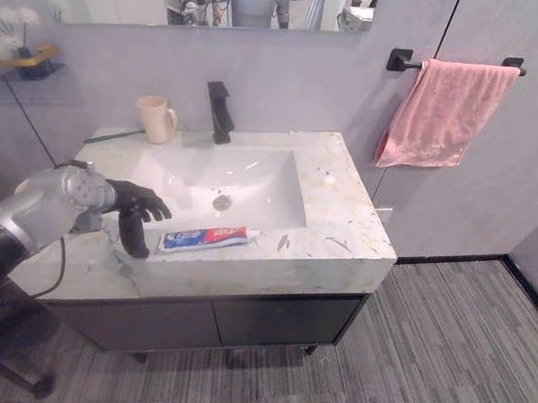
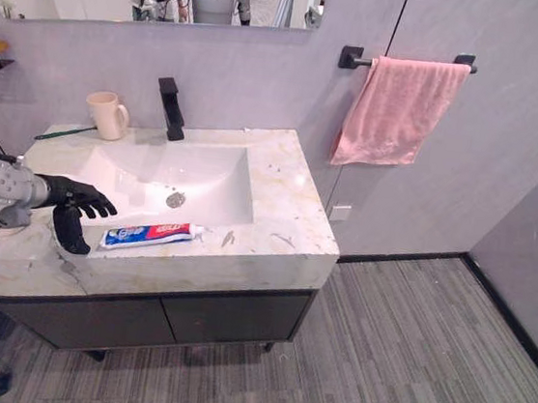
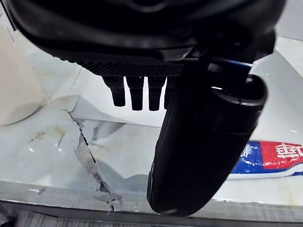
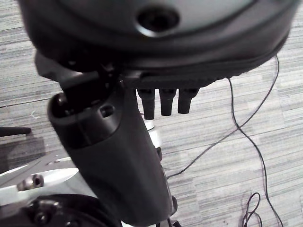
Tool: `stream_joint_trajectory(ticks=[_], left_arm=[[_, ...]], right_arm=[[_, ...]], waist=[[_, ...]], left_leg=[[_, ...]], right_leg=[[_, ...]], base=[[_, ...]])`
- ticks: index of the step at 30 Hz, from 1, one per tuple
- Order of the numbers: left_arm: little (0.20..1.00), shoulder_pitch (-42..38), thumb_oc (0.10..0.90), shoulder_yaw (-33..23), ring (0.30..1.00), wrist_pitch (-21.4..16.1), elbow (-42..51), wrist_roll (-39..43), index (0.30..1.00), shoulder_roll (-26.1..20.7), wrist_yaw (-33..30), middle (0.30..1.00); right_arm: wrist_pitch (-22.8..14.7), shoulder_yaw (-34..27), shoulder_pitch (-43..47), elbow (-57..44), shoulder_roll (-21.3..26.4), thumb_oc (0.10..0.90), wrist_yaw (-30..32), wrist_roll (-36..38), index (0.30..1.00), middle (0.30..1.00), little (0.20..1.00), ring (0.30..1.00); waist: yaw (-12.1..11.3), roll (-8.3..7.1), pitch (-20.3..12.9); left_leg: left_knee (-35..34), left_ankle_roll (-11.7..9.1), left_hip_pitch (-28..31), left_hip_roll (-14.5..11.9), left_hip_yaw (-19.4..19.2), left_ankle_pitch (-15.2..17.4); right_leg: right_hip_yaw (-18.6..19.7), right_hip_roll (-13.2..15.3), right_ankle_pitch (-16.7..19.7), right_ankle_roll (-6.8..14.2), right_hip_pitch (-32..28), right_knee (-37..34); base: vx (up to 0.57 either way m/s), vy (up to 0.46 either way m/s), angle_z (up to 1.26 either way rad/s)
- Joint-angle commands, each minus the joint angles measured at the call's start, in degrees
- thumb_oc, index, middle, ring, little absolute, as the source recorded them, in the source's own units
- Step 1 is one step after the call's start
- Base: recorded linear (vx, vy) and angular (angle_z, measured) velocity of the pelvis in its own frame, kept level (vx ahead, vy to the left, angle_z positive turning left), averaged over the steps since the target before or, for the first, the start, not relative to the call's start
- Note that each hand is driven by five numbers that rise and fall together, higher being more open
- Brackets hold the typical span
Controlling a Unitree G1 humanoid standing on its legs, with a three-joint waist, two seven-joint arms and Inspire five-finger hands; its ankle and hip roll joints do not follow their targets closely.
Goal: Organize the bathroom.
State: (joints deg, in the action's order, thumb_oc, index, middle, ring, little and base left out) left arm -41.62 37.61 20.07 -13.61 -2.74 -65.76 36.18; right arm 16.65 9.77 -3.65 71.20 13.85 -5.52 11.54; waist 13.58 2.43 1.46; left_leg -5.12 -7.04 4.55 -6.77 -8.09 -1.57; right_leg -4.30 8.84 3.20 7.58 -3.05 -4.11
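Note:
A blue, red and white toothpaste tube [image 1: 204,239] lies flat on the marble counter's front edge [image 1: 340,258], just in front of the white sink basin [image 1: 242,184]. My left hand [image 1: 132,207] hovers right beside the tube's left end, open, with fingers stretched toward the basin and thumb pointing down; it holds nothing. In the left wrist view the thumb [image 3: 203,142] stands in front of the tube [image 3: 272,158]. My right hand [image 4: 161,42] hangs open over the striped floor, holding nothing.
A cream mug [image 1: 156,119] and a thin green item [image 1: 116,134] sit at the counter's back left, beside a black faucet [image 1: 220,111]. A pink towel [image 1: 444,113] hangs on a wall bar at right. The counter is cracked [image 3: 90,161] near my left hand.

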Motion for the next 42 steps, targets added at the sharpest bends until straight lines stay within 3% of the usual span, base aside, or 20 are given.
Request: stream_joint_trajectory(ticks=[1,10,16,28,42], left_arm=[[0.900,-2.55,0.800,-11.84,0.900,-1.70,-3.02,-3.83,0.900,-0.96,-5.24,0.900],[0.900,0.49,0.800,-13.57,0.900,-0.05,-2.33,-6.96,0.900,2.89,-7.90,0.900],[0.900,-0.18,0.800,-12.80,0.900,1.82,-2.33,-9.38,0.900,5.18,-7.93,0.900],[0.900,-0.17,0.800,-10.92,0.900,2.15,-4.25,-10.17,0.900,7.92,-10.18,0.900],[0.900,3.51,0.800,-8.27,0.900,3.26,-11.38,-14.78,0.900,12.28,-13.60,0.900]], right_arm=[[-0.15,0.32,2.19,2.37,4.28,0.800,0.96,-1.45,0.900,0.900,0.900,0.900],[-0.21,-0.27,1.19,2.33,5.03,0.800,1.30,-2.44,0.900,0.900,0.900,0.900],[-0.29,0.30,1.26,2.23,4.41,0.800,0.45,-3.04,0.900,0.900,0.900,0.900],[1.02,1.35,1.77,1.69,3.97,0.800,1.35,-4.34,0.900,0.900,0.900,0.900],[0.91,1.57,1.81,1.08,4.53,0.800,1.38,-6.89,0.900,0.900,0.900,0.900]], waist=[[-1.13,3.36,-0.17],[-0.96,1.98,-0.68],[-0.49,1.98,-1.09],[0.05,2.31,-1.52],[-0.29,1.44,-1.79]], left_leg=[[6.45,1.87,-2.22,-5.00,-5.24,1.73],[7.36,1.91,-1.91,-5.39,-4.42,2.18],[6.75,1.77,-1.55,-5.29,-4.63,2.03],[6.50,1.84,-1.27,-5.03,-5.36,2.16],[7.06,2.43,-1.75,-4.65,-5.49,2.36]], right_leg=[[1.67,0.46,-3.10,4.65,3.00,5.77],[1.24,-0.12,-3.96,3.91,1.61,6.06],[1.29,0.04,-3.87,4.04,1.59,5.94],[0.79,0.51,-3.71,4.39,1.37,5.58],[0.31,0.37,-4.73,4.20,0.59,6.09]], base=[[0.00,0.000,0.00],[0.00,-0.015,0.02],[0.00,0.000,0.00],[0.00,0.018,-0.01],[0.02,0.022,-0.05]])
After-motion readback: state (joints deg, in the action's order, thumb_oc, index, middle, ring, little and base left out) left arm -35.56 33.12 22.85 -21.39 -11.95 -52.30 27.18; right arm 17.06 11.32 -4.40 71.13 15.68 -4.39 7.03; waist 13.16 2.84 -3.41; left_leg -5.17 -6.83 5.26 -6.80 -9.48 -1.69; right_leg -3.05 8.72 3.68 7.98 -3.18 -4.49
